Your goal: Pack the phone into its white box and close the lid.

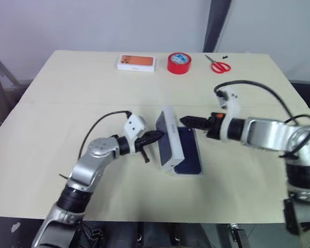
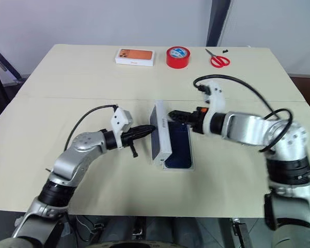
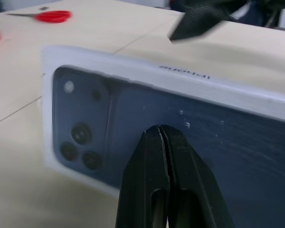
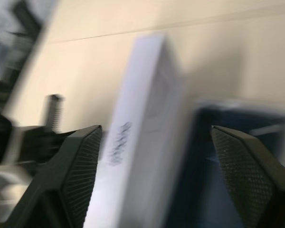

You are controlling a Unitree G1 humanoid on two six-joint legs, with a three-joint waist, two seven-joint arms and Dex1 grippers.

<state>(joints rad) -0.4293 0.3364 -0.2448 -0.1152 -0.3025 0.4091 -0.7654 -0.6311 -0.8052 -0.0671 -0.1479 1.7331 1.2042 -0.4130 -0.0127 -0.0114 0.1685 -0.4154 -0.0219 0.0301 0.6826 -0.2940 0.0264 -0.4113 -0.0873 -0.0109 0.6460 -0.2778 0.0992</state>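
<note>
The lid stands tilted on its long edge mid-table, its dark blue phone picture facing my left arm. My left gripper is shut, and its tips press against that printed face. Beside the lid, the dark navy phone lies flat in the white box, whose rim shows around it. My right gripper hovers at the lid's upper edge over the phone. Its jaws stand open, with the lid's white side between them, touching neither finger.
Along the table's far edge sit a smaller white box with an orange face, a red tape roll and red scissors. Bare tabletop lies to the left and right of the arms.
</note>
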